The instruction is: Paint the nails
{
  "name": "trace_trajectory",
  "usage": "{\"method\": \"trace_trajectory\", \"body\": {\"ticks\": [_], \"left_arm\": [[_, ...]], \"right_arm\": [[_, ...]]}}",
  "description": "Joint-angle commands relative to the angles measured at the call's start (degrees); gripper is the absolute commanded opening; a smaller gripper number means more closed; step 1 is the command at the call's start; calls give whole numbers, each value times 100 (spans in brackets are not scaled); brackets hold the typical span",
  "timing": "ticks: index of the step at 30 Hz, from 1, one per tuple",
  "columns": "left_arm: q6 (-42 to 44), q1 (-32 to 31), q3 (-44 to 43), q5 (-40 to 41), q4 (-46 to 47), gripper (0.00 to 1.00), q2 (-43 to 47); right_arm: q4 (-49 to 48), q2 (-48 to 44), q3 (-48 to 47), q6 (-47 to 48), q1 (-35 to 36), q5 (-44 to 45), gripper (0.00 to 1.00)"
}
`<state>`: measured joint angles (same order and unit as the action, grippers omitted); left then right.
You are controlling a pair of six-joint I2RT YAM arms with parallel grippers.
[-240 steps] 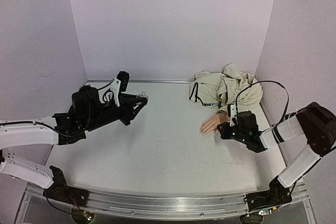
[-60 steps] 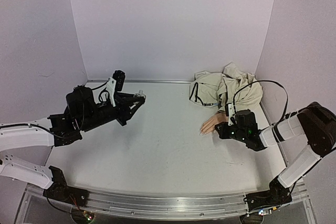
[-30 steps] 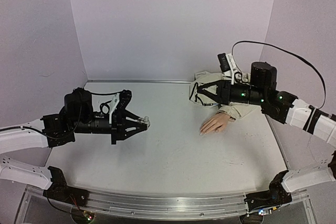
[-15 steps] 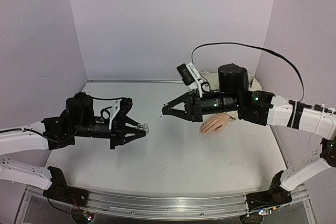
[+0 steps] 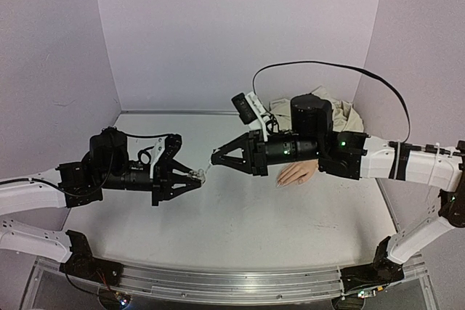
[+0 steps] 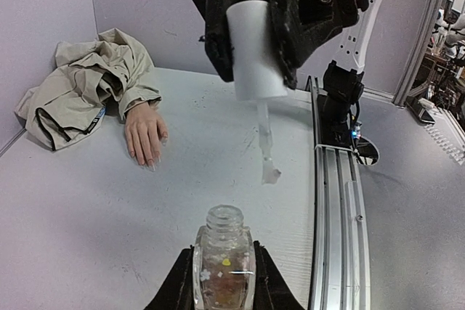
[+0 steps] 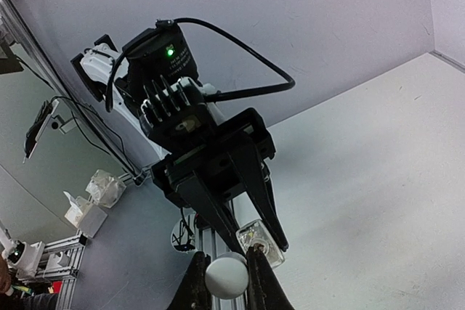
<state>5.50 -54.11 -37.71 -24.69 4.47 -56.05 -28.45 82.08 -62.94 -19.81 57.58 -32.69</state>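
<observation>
My left gripper (image 6: 223, 253) is shut on a small clear bottle (image 6: 223, 263) with an uncapped neck, held above the table (image 5: 240, 223). My right gripper (image 7: 226, 270) is shut on the white cap (image 6: 254, 49), whose brush (image 6: 267, 147) hangs just above and right of the bottle's mouth, not inside it. In the top view the left gripper (image 5: 196, 174) and the right gripper (image 5: 212, 157) almost meet at mid-table. The pale mannequin hand (image 5: 298, 172) lies flat to the right, and its nails (image 6: 150, 165) point toward the table's middle. The beige sleeve (image 6: 80, 88) lies bunched behind it.
The right arm (image 5: 320, 150) stretches over the table in front of the jacket (image 5: 341, 114). A metal rail (image 6: 338, 201) runs along the near edge with the right arm's base (image 6: 341, 96) on it. Lilac walls (image 5: 240, 34) close the back and sides.
The right arm has swung left from over the jacket, carrying the cap and brush to the bottle's mouth. The left gripper with the bottle has turned and moved toward the near edge.
</observation>
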Motion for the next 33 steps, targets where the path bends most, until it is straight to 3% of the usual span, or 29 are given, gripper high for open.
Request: {"method": "trace_trajectory", "body": {"ticks": [1,33], "left_arm": [[-67,-39,-134,-23,298,0,94],[-14,-56,-166,-105,300,0,108]], "right_arm": [[-490,-76,-200,-19,48,199,0],[-529,200,-238,-12,146,316,0]]}}
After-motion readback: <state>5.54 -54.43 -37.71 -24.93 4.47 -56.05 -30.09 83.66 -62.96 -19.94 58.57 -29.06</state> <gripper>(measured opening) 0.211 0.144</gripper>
